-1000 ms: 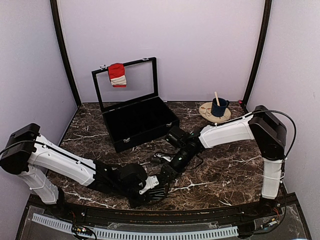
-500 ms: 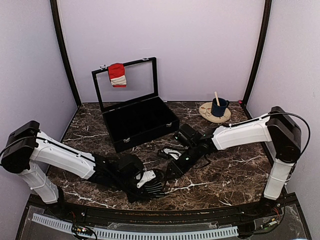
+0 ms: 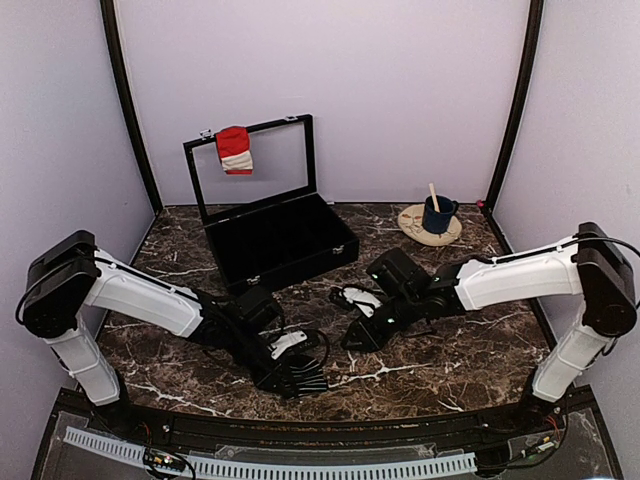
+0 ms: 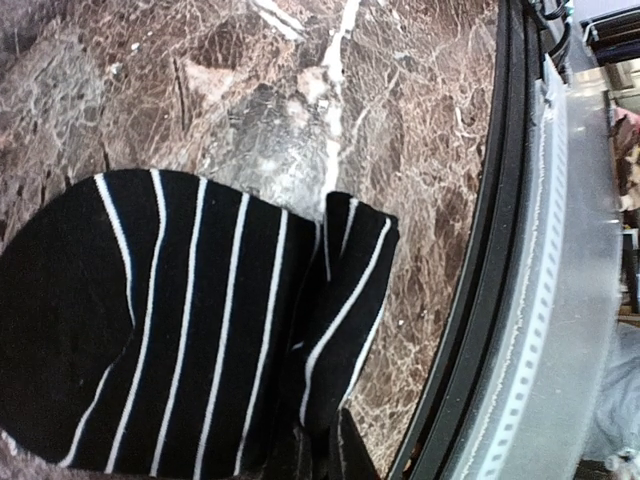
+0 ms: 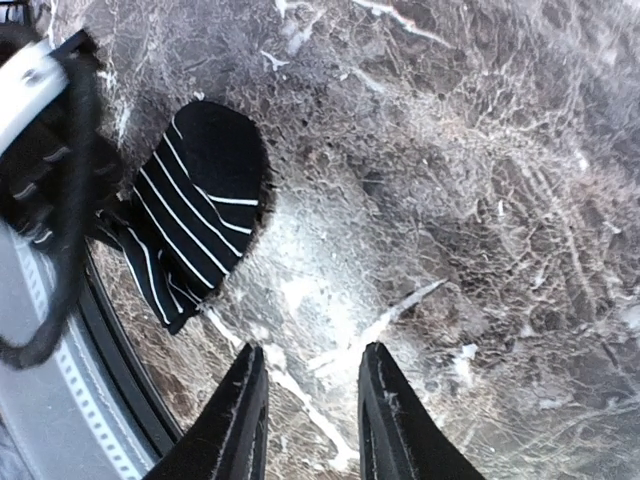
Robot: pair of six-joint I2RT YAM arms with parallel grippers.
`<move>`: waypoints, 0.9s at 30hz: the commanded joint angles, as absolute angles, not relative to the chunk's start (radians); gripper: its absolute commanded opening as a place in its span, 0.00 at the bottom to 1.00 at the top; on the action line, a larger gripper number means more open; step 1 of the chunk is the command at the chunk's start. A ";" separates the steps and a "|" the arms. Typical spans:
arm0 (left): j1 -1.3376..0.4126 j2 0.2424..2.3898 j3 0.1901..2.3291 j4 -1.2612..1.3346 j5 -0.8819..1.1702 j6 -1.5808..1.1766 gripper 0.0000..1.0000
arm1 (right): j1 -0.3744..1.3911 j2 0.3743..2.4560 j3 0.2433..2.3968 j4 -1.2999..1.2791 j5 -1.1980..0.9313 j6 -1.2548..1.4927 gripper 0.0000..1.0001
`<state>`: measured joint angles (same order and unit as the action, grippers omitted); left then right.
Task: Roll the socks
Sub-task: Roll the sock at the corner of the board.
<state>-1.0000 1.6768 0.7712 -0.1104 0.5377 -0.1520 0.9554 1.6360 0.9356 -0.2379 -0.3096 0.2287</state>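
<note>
A black sock with thin white stripes (image 4: 180,320) lies flat on the marble near the table's front edge (image 3: 305,380), one end folded over. My left gripper (image 4: 325,455) is shut on that folded end, low over the table (image 3: 290,368). My right gripper (image 5: 310,400) hangs open over bare marble with nothing between its fingers, a short way right of the striped sock (image 5: 200,200), apart from it (image 3: 358,335). A red sock with a white band (image 3: 235,149) hangs over the top edge of the case lid at the back.
An open black case (image 3: 275,245) stands at the back left with its glass lid (image 3: 260,170) upright. A blue mug with a wooden stick (image 3: 438,213) sits on a round mat (image 3: 415,228) at the back right. The raised front rail (image 4: 530,300) runs close beside the striped sock.
My right arm has drawn back to the right, away from the left gripper and the striped sock. The left arm has shifted a little and still holds the sock at the front.
</note>
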 commanded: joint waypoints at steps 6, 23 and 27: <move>-0.912 1.780 0.808 -0.276 0.761 -0.098 0.00 | 1.090 1.519 0.886 -0.152 -0.125 0.148 0.29; -0.829 1.861 0.854 -0.371 0.894 -0.006 0.00 | 1.340 1.559 0.906 -0.199 0.036 0.004 0.29; -0.817 1.876 0.865 -0.386 0.911 0.011 0.00 | 1.389 1.623 0.948 -0.214 0.074 -0.042 0.30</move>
<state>-0.8291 1.8488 0.8619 -0.3019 0.9249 -0.0319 1.3472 1.5635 0.8944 -0.1959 0.0116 0.0219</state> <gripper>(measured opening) 0.058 0.296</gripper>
